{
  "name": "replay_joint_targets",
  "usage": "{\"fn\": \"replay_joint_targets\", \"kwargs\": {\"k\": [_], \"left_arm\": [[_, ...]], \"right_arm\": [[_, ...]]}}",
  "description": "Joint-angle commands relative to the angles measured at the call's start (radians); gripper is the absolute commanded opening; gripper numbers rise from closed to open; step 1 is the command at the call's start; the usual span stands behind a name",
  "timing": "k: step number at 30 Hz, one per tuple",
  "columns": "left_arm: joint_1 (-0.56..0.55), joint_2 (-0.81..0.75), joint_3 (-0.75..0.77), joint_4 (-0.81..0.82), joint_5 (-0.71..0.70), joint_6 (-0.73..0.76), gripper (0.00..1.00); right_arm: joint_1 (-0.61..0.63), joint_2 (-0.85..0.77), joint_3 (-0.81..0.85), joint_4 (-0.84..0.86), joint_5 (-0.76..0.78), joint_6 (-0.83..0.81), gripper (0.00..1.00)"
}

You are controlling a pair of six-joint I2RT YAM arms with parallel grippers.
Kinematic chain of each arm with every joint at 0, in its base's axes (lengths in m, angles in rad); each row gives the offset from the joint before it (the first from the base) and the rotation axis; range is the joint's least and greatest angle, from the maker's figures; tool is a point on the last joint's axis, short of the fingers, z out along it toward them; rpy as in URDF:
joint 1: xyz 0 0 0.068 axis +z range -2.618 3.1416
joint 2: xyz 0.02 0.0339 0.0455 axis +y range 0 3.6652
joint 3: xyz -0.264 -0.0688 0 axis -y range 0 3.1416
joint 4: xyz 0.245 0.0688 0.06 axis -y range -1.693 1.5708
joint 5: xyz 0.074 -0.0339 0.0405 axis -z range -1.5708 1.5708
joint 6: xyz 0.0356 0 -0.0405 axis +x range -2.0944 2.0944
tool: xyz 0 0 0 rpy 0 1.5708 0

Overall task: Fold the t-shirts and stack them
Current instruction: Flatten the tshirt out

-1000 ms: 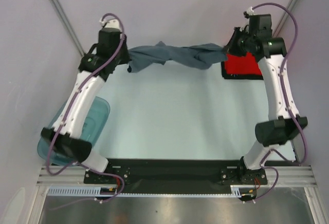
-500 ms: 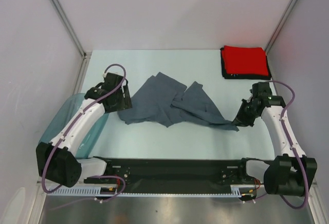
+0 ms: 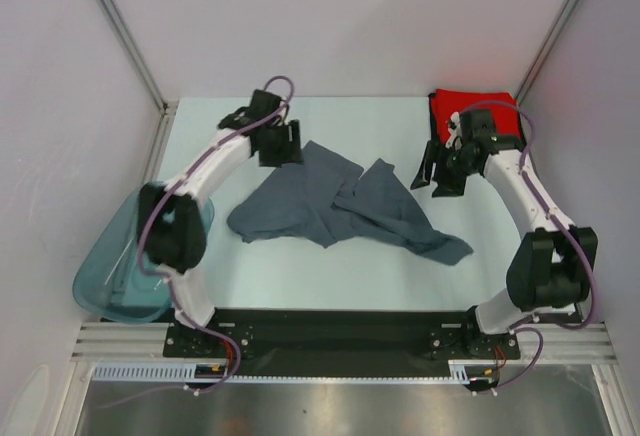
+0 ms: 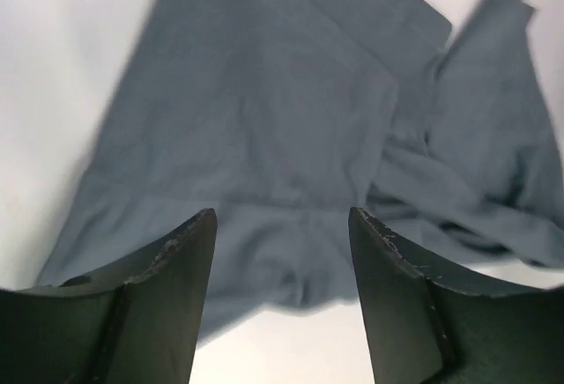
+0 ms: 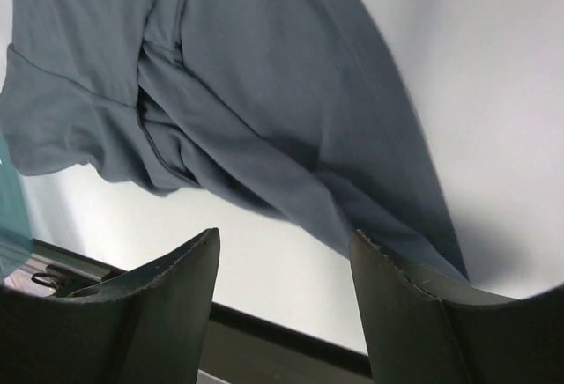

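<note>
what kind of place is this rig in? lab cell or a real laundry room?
Probably a lab test cell: plain white walls on aluminium posts, a black robot base plate, and a pale table with a blue-grey t-shirt loose on it.

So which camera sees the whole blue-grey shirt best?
The top view: the whole blue-grey shirt shows, crumpled. The left wrist view catches most of it, the right wrist view twisted folds and smooth parts.

A translucent teal plastic tub (image 3: 105,281) sits at the near left edge of the pale table (image 3: 345,121).
</note>
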Motion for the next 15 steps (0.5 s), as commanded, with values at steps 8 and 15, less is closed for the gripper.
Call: {"fn": "replay_joint_targets", "kwargs": {"k": [8, 15], "left_arm": [[-0.028, 0.420, 0.402, -0.086, -0.082, 0.016, 0.66], [0.004, 0.546, 0.500, -0.091, -0.166, 0.028, 0.58]], "right_arm": [[0.046, 0.196, 0.086, 0.173, -0.128, 0.023, 0.63], [0.152, 0.403, 0.158, 0.413, -0.182, 0.209, 0.40]]}}
